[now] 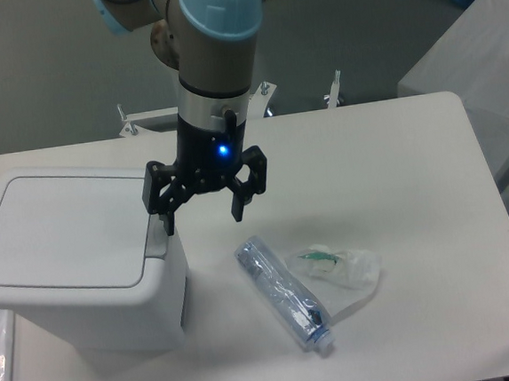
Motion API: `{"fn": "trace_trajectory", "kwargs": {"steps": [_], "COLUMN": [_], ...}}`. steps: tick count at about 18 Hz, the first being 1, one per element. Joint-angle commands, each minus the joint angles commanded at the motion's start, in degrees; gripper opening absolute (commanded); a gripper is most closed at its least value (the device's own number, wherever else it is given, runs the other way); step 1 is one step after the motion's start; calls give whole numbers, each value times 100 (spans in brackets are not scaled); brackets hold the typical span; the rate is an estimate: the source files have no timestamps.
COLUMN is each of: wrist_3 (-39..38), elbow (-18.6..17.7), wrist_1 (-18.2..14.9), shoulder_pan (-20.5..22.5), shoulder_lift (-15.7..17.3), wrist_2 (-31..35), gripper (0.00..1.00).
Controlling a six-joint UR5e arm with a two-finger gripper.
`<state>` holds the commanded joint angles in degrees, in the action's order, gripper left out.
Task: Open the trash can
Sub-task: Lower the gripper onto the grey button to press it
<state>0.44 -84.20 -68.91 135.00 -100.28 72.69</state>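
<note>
Under the end effector [203, 218]: white bench [397, 187], rounded corners; grey floor behind it, a pale block off to the right. End effector points down, fingers spread wide, holding nothing. Left finger [166, 221] hangs just above the grey tab [156, 239]; contact cannot be told. Trash can [78, 259] stands left of and below the end effector, lid shut and facing up, tab side toward the end effector, long axis running left-right. Clear bottle [281, 292] lies below-right, beside a crumpled plastic bag [341, 267].
</note>
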Motion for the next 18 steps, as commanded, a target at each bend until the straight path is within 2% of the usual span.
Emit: {"fn": "trace_trajectory", "kwargs": {"steps": [18], "wrist_3": [-9], "elbow": [-105], "wrist_1": [0], "shoulder_pan": [0], "shoulder_lift": [9], "wrist_2": [18], "gripper": [100]}}
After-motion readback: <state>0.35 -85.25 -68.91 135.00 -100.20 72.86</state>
